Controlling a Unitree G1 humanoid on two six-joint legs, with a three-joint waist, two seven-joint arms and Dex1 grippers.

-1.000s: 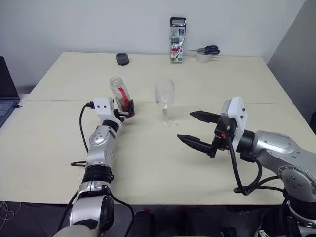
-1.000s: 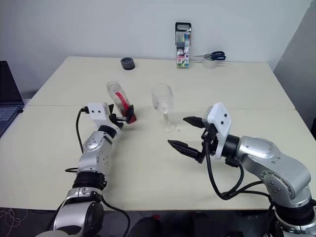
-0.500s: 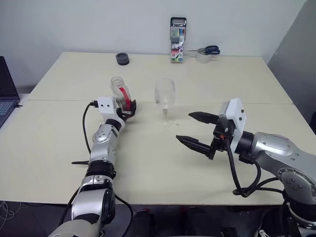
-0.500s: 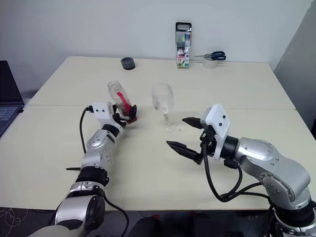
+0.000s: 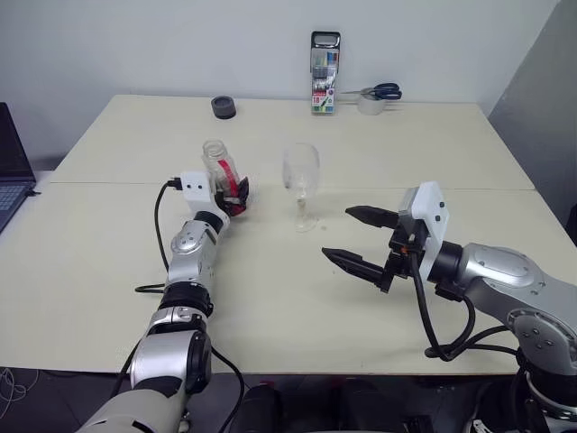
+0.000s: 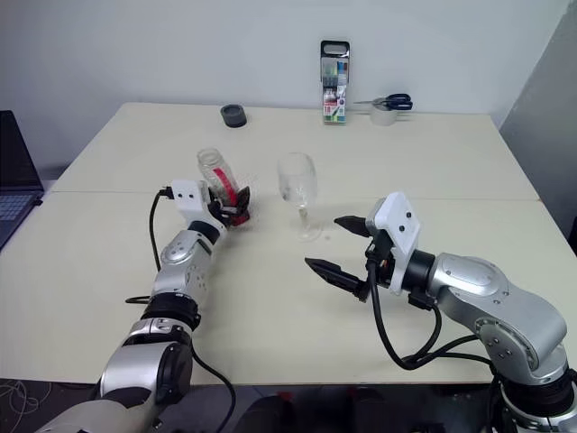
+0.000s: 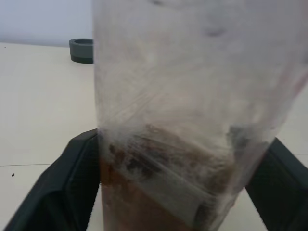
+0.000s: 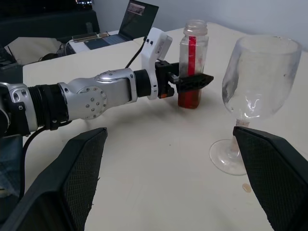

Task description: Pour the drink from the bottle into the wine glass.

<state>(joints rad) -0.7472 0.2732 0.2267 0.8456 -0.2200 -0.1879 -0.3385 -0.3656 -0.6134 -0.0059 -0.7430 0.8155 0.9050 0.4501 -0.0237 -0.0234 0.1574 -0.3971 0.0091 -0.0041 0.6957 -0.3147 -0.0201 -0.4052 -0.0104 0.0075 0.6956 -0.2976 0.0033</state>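
Observation:
The bottle point(image 5: 216, 161) stands upright and uncapped on the table, left of the wine glass point(image 5: 301, 177). It is clear with a red strip, and the reddish-brown drink point(image 8: 190, 99) fills only its lowest part. My left gripper point(image 5: 236, 195) reaches level from the near side and is just starting to close around the bottle's lower part. In the left wrist view the black fingers point(image 7: 72, 183) stand at both its sides. The empty wine glass stands upright. My right gripper point(image 5: 338, 233) hovers open to the right of the glass, pointing toward it, apart from everything.
At the table's far edge are a black tape roll point(image 5: 224, 107), an upright pen case point(image 5: 325, 74) and scissors point(image 5: 382, 91) on a grey roll. A laptop point(image 5: 11, 167) sits at the left edge. A black cable point(image 5: 155, 271) trails by my left arm.
My left gripper's open fingers have moved further around the bottle's lower part, and the left forearm has straightened a little. The right arm, bottle and glass have kept still.

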